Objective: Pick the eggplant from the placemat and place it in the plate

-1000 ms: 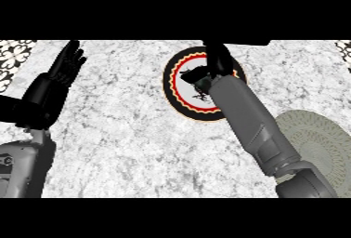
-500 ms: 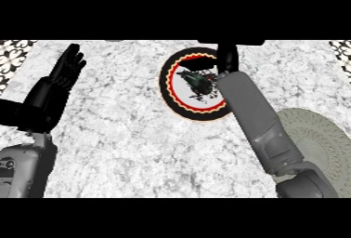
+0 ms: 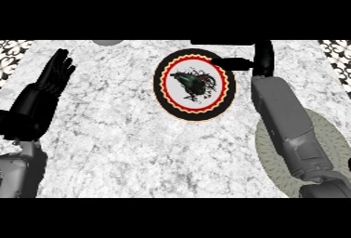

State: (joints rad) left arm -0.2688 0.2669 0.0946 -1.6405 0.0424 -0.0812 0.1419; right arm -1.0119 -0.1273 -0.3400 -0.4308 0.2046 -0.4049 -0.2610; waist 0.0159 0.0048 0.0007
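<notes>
Right hand (image 3: 264,56) by the desk's (image 3: 137,153) far edge, just right of the plate (image 3: 159,86). Fingers straight toward the far edge, thumb stuck out left over the plate's rim. Relaxed, spread, nothing in it.

Eggplant (image 3: 189,82) lies in the plate's pale centre, apart from the hand. Dark, near black with a green sheen, short and plump, slightly tilted. Thin dark tracery around it; cannot tell whether that is stem or the plate's pattern.

Plate: black outer rim, red and yellow scalloped ring inside. Sits right of the middle, close to the far edge.

Placemat (image 3: 270,158): round, grey-green, at the near right corner, partly under the right forearm.

Left hand (image 3: 48,88) rests by the left edge, fingers up and extended, holding nothing.

Bare marble runs broadly across the middle and near left of the desk, between left hand and plate. Narrow strip between plate and far edge. Patterned patches at both far corners (image 3: 14,50).
</notes>
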